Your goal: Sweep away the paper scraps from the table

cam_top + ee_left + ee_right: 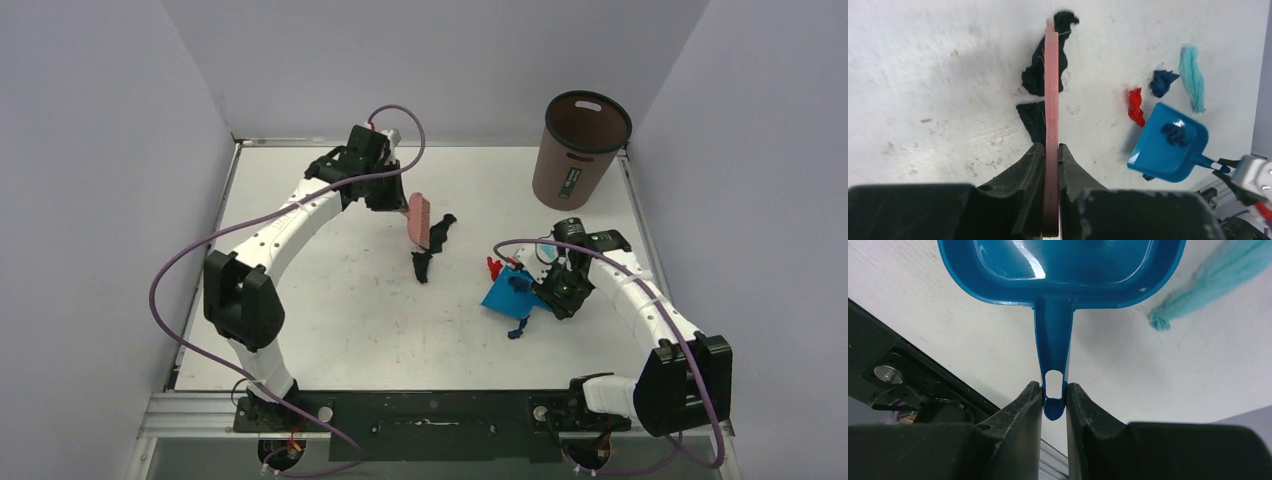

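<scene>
Paper scraps [1035, 75] lie lengthwise alongside the pink brush [1051, 100].

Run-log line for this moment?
left jaws shut on brush | right jaws shut on dustpan handle | brush at black scraps | one dark scrap in dustpan | red scrap, light-blue strip on table

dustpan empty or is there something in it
Not empty: a dark blue scrap lies inside the dustpan; the red scrap and light-blue strip lie outside it on the table.
</scene>
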You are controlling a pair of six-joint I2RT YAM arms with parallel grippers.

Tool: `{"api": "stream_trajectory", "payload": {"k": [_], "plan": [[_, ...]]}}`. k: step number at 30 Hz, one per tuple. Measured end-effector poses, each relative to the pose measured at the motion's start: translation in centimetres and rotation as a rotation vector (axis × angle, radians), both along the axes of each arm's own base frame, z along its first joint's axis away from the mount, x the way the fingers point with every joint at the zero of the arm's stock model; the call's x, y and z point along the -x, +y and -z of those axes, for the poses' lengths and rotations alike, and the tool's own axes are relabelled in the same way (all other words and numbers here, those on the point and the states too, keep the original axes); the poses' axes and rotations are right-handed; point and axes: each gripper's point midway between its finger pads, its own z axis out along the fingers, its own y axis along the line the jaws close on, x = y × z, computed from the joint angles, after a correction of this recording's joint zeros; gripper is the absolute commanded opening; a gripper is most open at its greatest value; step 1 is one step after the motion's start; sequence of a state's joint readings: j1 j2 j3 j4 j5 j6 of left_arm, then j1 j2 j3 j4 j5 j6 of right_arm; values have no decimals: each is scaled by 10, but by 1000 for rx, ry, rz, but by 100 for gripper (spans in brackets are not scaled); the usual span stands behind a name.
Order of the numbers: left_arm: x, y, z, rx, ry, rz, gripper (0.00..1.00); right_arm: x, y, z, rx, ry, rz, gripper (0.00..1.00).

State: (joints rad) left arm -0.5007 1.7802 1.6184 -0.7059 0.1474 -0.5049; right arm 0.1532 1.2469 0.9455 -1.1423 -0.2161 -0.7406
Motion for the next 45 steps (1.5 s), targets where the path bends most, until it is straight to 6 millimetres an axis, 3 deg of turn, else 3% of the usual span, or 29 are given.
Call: {"api": "stream_trajectory", "payload": {"k": [7, 9, 11, 15, 18, 25, 32, 35, 45], "plan": [[-20, 10, -88, -95, -185, 56, 0, 2, 10, 15, 57, 92, -60, 6], [-31, 16, -105, -155, -230, 48, 0, -2, 10, 12, 70, 96, -59, 6], [-43, 27, -109, -238, -256, 28, 0, -8, 10, 3, 78, 77, -57, 5], [-46, 53, -81, -415, -199, 20, 0, -14, 6, -8, 106, 56, -46, 5], [-42, 68, -55, -528, -125, 35, 0, -7, -2, -10, 147, 81, -41, 5], [-29, 75, -12, -610, 3, 88, 0, 4, -17, -3, 231, 126, -24, 5], [-28, 55, 19, -579, 61, 148, 0, -4, -11, 22, 236, 214, -6, 5], [-32, 41, 33, -550, 77, 170, 0, -16, -3, 29, 217, 226, 4, 5], [-63, -15, 40, -396, -1, 224, 0, -66, 27, 37, 158, 170, 26, 5]]}}
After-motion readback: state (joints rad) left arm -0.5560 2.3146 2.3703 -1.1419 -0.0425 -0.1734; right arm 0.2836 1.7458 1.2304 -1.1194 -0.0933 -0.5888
